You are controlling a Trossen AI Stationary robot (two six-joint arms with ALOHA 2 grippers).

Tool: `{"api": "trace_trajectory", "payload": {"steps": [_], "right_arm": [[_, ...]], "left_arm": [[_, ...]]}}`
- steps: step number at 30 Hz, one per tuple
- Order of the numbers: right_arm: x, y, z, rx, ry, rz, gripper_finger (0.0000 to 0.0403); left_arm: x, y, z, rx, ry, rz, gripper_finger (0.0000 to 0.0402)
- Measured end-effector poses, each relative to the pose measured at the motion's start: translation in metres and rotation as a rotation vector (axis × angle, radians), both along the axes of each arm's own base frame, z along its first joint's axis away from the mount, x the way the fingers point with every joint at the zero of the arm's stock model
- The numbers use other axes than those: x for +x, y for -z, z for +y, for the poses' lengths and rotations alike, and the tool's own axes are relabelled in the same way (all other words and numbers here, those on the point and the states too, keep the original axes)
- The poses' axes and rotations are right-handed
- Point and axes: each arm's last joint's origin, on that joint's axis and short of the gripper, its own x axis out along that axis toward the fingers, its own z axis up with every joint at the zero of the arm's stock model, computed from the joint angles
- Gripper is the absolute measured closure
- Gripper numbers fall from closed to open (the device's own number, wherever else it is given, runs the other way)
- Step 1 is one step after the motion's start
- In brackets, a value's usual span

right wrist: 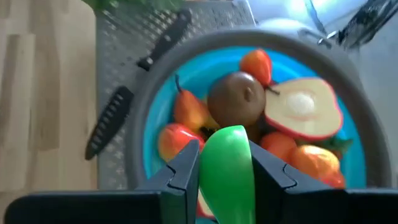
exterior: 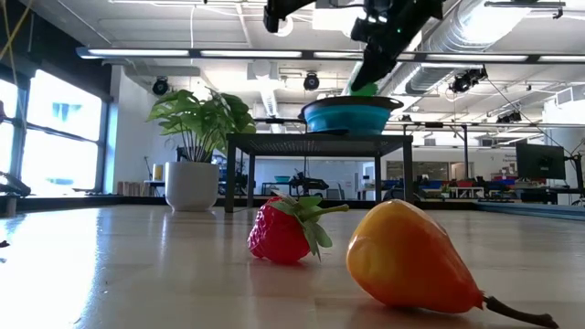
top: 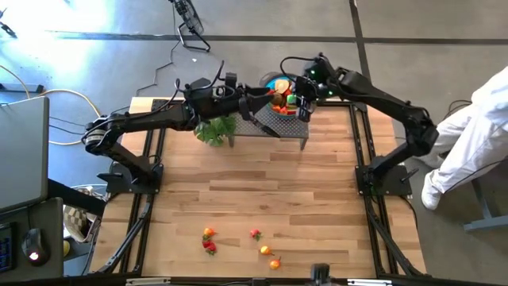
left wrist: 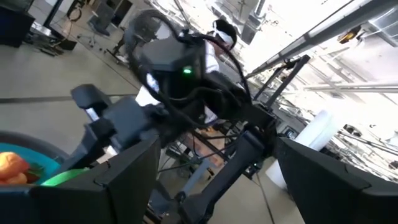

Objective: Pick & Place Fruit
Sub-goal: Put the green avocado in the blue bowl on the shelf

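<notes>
A blue bowl [right wrist: 155, 124] holding several toy fruits stands on a metal mesh rack [top: 286, 127] at the table's far side. My right gripper [right wrist: 225, 163] hangs over the bowl, shut on a green fruit [right wrist: 227, 168], also seen in the low view as a green fruit [exterior: 364, 89] above the bowl [exterior: 352, 117]. My left gripper [left wrist: 217, 143] is open and bare, raised just left of the bowl, facing the right arm's wrist. Several loose fruits lie near the front edge, among them a strawberry [exterior: 283, 230] and a yellow-orange pear [exterior: 411, 258]. My right gripper pinches the green fruit's two sides [right wrist: 208, 158] between its two fingers [right wrist: 186, 168]. The fingers come slanting down from above. The fruit is lifted clear, over the fruits in the bowl.
A black-handled knife [right wrist: 140, 81] lies on the mesh rack beside the bowl. A potted leafy plant [top: 214, 129] stands left of the rack. A person in white [top: 476, 135] is beyond the table's right edge. Bare wood lies between the rack and the front fruits [top: 255, 235].
</notes>
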Motion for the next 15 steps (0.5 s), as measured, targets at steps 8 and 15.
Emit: {"api": "trace_trajectory", "payload": {"steps": [8,15], "right_arm": [[-0.004,0.01,-0.012,0.034,0.036,0.047,0.0314],[-0.006,0.01,-0.015,0.04,0.087,0.048,0.0284]], "left_arm": [[0.0,0.001,0.0,-0.001,0.0,0.008,0.0087],[0.001,0.002,0.0,-0.004,0.0,0.016,0.0087]]}}
